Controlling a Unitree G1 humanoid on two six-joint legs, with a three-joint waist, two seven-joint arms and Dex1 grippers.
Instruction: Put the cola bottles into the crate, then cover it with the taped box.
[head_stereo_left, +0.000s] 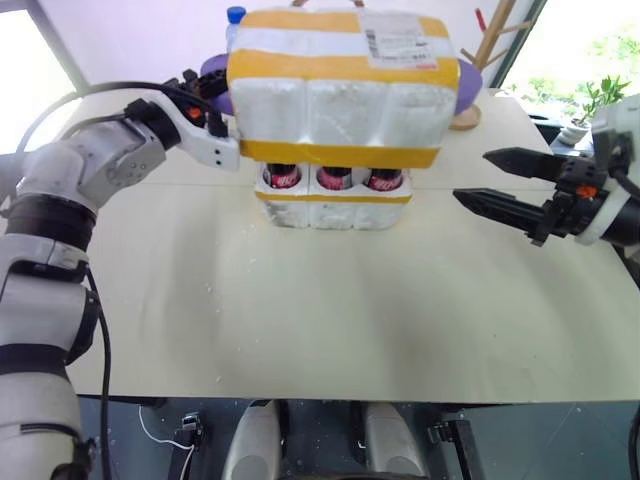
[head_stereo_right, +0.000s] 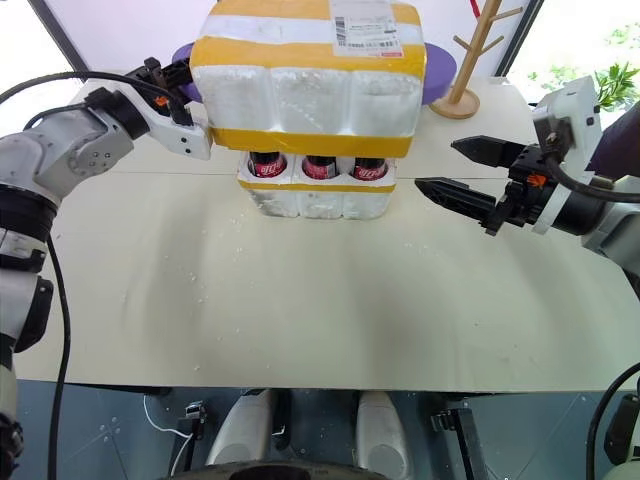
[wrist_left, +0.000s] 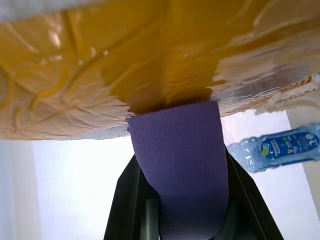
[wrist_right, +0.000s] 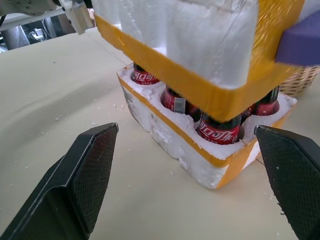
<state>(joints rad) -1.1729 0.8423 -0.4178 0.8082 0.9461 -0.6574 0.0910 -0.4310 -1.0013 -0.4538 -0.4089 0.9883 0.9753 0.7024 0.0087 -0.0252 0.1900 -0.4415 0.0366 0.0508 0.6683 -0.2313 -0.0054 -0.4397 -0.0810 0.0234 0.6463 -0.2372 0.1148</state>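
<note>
Bare table (head_stereo_left: 300, 320) before crate (head_stereo_left: 335, 208)

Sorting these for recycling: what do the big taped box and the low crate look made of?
Large white taped box: apparently expanded foam, matte and grainy, crumbs on the table; glossy yellow tape bands. Low white crate: seemingly the same beaded foam, with a yellow band.

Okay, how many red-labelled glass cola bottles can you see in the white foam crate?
3 in the head view, along the crate's front row: left, middle, right. The taped foam box may hide more behind.

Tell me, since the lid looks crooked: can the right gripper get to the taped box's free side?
Probably yes: the right gripper is open, facing the taped box, with bare table between them.
</note>
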